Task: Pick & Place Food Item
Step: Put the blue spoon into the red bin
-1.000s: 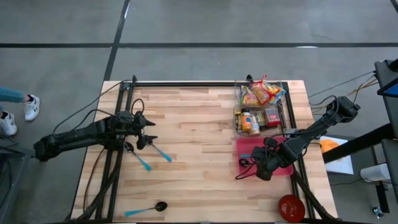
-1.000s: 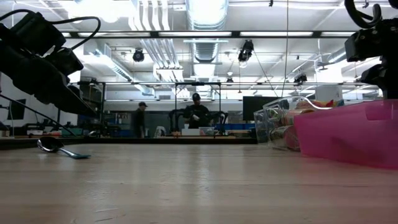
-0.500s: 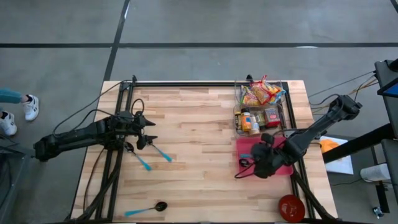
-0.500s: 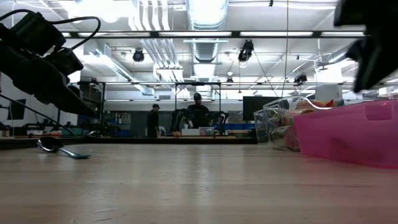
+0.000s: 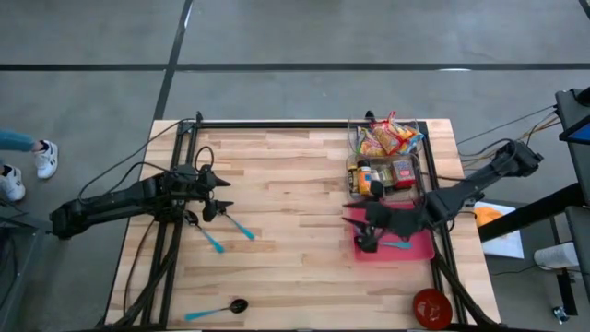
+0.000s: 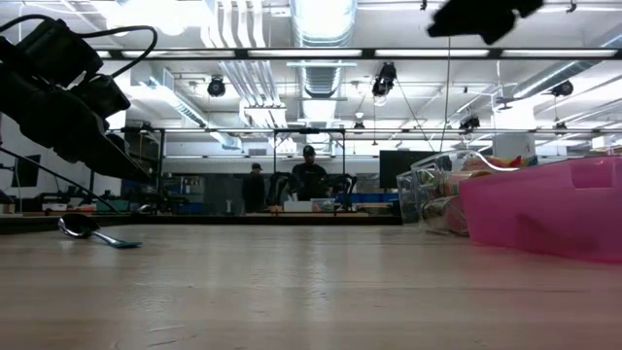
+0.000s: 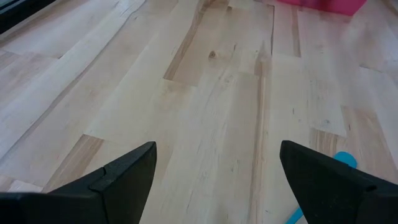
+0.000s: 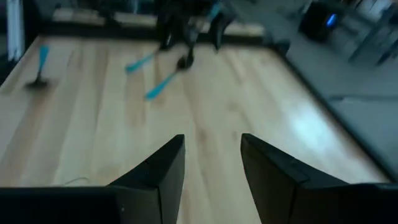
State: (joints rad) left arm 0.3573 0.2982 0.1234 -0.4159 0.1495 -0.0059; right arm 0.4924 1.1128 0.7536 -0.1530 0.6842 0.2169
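Note:
Food packets (image 5: 388, 138) and small jars (image 5: 370, 180) fill a clear bin (image 5: 419, 157) at the table's far right. In front of it lies a pink tray (image 5: 419, 247) with a thin blue piece (image 5: 398, 244) in it. My right gripper (image 5: 359, 231) hangs high over the tray's left edge, pointing toward the table's left; in the right wrist view its fingers (image 8: 211, 162) stand open with nothing between them. My left gripper (image 5: 218, 195) waits open at the table's left, empty in the left wrist view (image 7: 217, 168).
Two blue-handled spoons (image 5: 240, 224) (image 5: 211, 242) lie by my left gripper, and a third (image 5: 214, 312) lies near the front edge. A red bowl (image 5: 431, 307) sits at the front right corner. Bare wood (image 5: 295, 212) spreads across the middle. People stand in the room beyond (image 6: 308, 175).
My right gripper has risen out of the pink tray and tipped from pointing down to nearly level, swinging toward the table's left. The thin blue piece now shows uncovered in the tray.

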